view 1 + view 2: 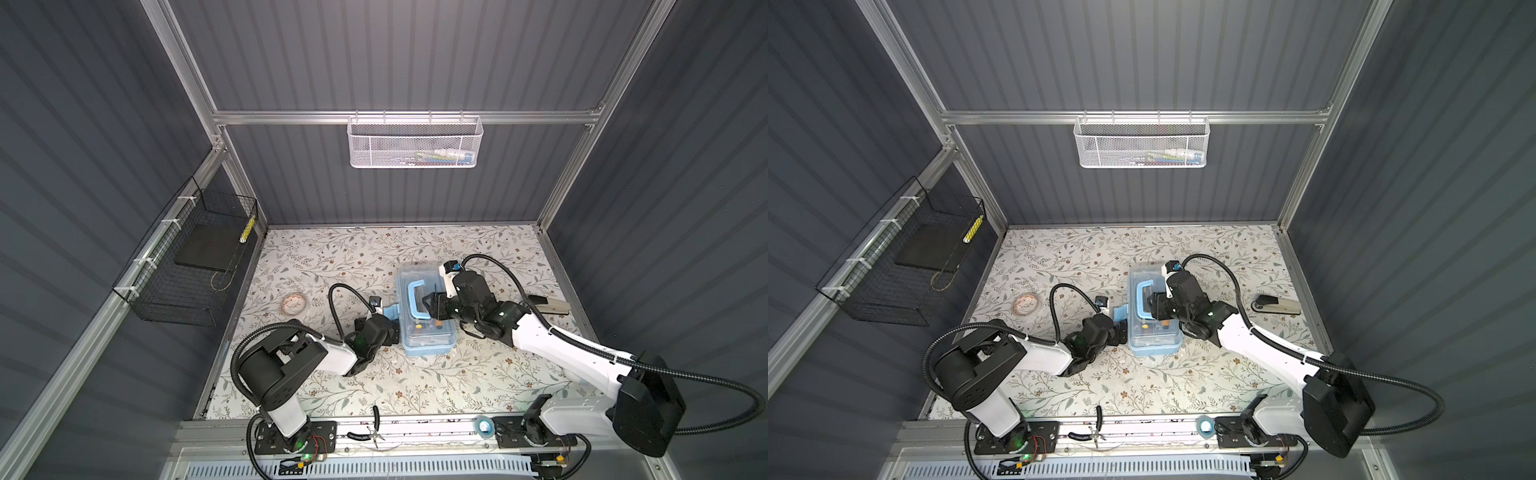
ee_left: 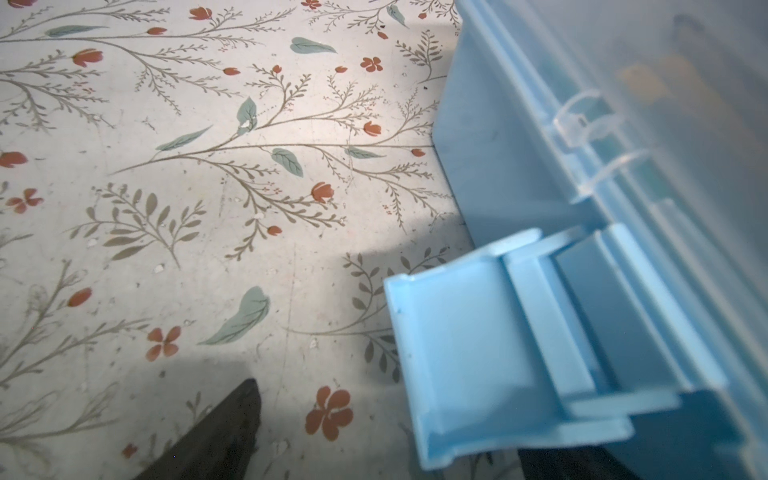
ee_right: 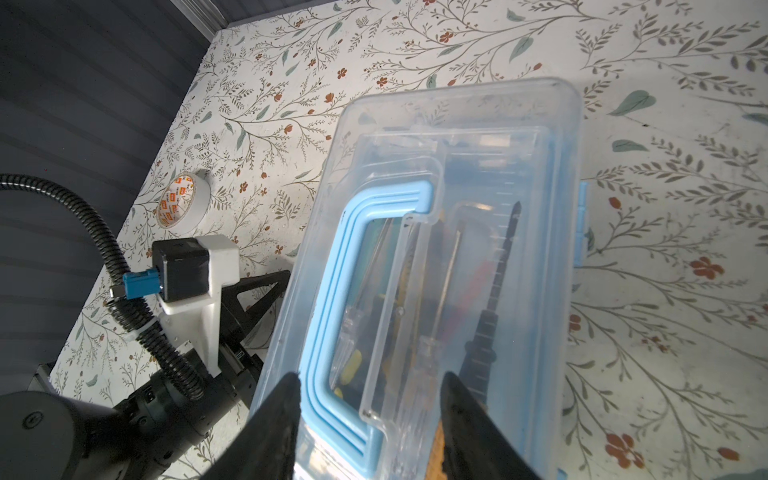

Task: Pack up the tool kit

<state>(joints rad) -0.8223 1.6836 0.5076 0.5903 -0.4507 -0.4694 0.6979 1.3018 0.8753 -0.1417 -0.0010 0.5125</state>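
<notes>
The tool kit [image 1: 428, 332] [image 1: 1154, 336] is a light-blue box lying on the floral table in both top views, with its clear lid [image 3: 478, 166] down. Through the lid I see slim screwdrivers [image 3: 494, 299] and other tools. The blue handle [image 3: 332, 291] lies flat on the lid. My right gripper [image 3: 372, 395] [image 1: 430, 306] is over the lid, open, its fingers either side of one end of the handle. My left gripper [image 2: 386, 457] [image 1: 394, 328] is open wide at the box's left side. The unfastened blue latch flap [image 2: 478, 353] sticks out between its fingers.
A tape roll [image 1: 295, 303] lies left of the box and a stapler [image 1: 548, 305] lies to its right. Pliers [image 1: 376, 428] and a small roll [image 1: 483, 424] rest on the front rail. A white mesh basket [image 1: 415, 141] hangs on the back wall and a black wire basket [image 1: 195, 266] on the left wall.
</notes>
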